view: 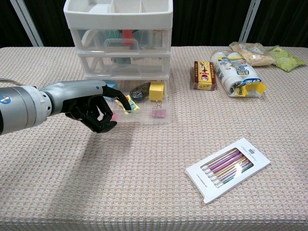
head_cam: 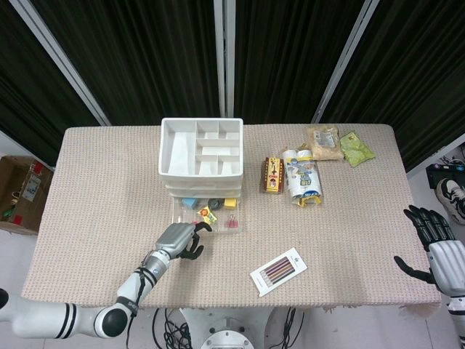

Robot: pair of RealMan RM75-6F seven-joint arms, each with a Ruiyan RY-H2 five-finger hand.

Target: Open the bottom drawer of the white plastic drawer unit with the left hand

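The white plastic drawer unit (head_cam: pixel 201 149) (view: pixel 120 38) stands at the back middle of the table. Its clear bottom drawer (head_cam: pixel 212 217) (view: pixel 145 105) is pulled well out toward me, showing a tape roll, a yellow block and binder clips. My left hand (head_cam: pixel 179 241) (view: pixel 94 109) is at the drawer's front left, with one finger hooked on the drawer's front edge and the others curled in. My right hand (head_cam: pixel 433 239) hangs off the table's right edge with fingers spread, holding nothing.
A white box of coloured pencils (head_cam: pixel 278 271) (view: pixel 227 168) lies on the table at the front right of the drawer. A red snack box (view: pixel 204 75), a printed roll pack (view: pixel 237 74) and two snack bags (head_cam: pixel 338 144) lie at the back right.
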